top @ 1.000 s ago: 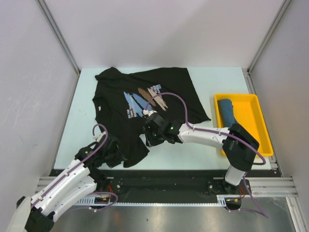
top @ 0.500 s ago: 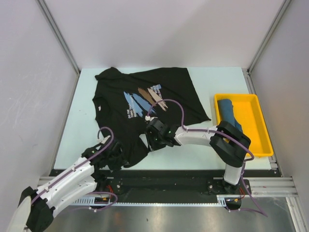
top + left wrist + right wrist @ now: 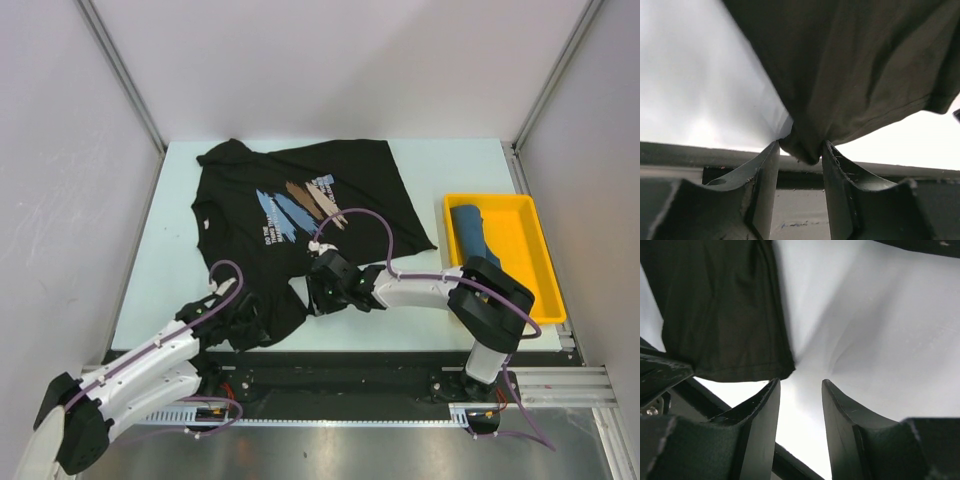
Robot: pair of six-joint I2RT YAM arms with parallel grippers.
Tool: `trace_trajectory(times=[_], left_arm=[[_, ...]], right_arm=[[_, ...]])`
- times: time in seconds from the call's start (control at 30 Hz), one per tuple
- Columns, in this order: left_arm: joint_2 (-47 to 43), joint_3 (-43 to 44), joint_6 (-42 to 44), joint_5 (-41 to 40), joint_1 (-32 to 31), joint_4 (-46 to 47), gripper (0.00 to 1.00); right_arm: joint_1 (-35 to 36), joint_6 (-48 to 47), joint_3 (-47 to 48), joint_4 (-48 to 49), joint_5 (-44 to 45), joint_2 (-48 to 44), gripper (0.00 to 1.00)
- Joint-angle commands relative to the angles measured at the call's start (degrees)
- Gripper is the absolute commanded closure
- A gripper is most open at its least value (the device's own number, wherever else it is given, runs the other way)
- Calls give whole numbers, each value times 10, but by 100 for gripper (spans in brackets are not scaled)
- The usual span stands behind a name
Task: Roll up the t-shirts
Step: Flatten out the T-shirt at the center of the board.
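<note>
black cloth t-shirt (image 3: 340, 180) with a blue, brown and white chest print is seen spread flat on the pale table top (image 3: 450, 165), collar to the left. no roll is started on it yet. dark teal-blue t-shirt (image 3: 468, 228) is seen bundled up, apparently already rolled, in the yellow plastic tray (image 3: 545, 280) at the right edge.

change over the last second: both arms have been drawn toward the near edge of the black cloth t-shirt. left gripper (image 3: 800, 150) has been slid right along the near-left corner. right gripper (image 3: 800, 385) has been brought nearer, down to the near hem. shirt outline is hardly altered.

left gripper: a bunched bit of black hem lies between the still-open fingers (image 3: 765, 170), with creases fanning out from it, so it is judged not yet held. right gripper: jaws spread, nothing between them, bare table under the gap, hem corner just beside one fingertip.

meaning for task: one tee is judged done, the second is at grasp stage only. a right-side hold is judged to be needed before the hem can be turned over and rolled toward the far side.
</note>
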Motion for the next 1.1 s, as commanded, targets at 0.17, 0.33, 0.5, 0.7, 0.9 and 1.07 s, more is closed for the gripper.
trace_trajectory(times=[0.17,0.33,0.5,0.7,0.9,1.07], left_arm=[[29,14,2,-36,-28,37,64],[33,17,5,-1,-36,51,77],[0,32,6,35,-36,52,90],[-30,62,9,42,-32,9,100],[-37,103,54,41,47,-39,100],[-83,137,37,-25,71,-123,100]], right_arm=[[20,6,0,59,13,-13,54],[20,5,0,72,11,8,55],[10,4,0,72,7,25,64],[2,-5,1,61,10,1,91],[5,-14,1,12,34,-56,96],[29,-22,1,-20,53,-65,96]])
